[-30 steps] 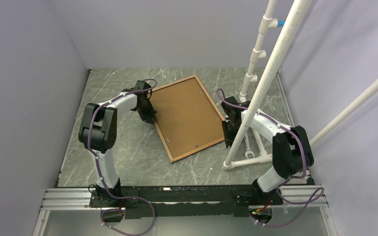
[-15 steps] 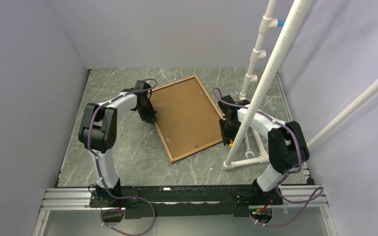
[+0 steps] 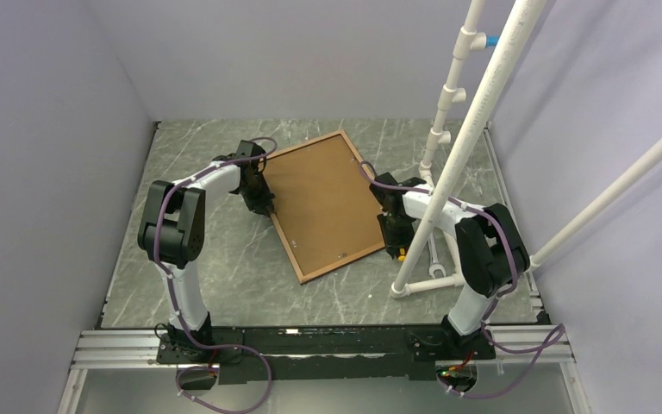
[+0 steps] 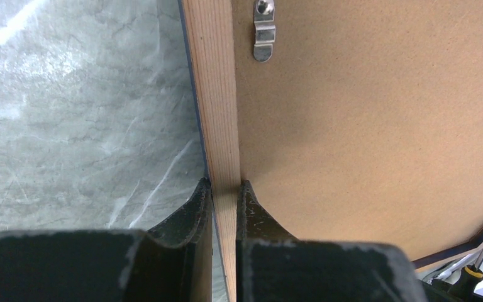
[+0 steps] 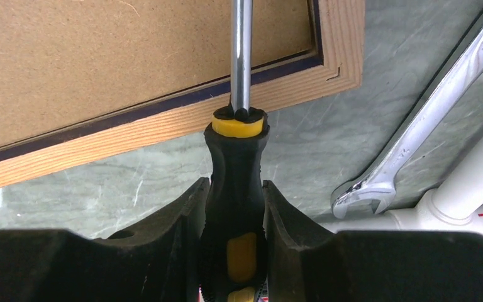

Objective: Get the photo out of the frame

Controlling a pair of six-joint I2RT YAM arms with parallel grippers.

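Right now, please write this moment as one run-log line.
left gripper: shut on frame edge | right gripper: shut on screwdriver, shaft over frame back | frame: back side up | photo: not visible

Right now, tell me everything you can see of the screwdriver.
The screwdriver has a black, rubbery-looking handle with a yellow collar and yellow inlays, and a bright round metal shaft. The right gripper is shut on the handle, one finger on each side. The tool points away from the wrist, at the right edge of the frame. Its shaft crosses the pale wooden rim and runs on over the brown backing. The tip is out of view, so what it touches cannot be told.
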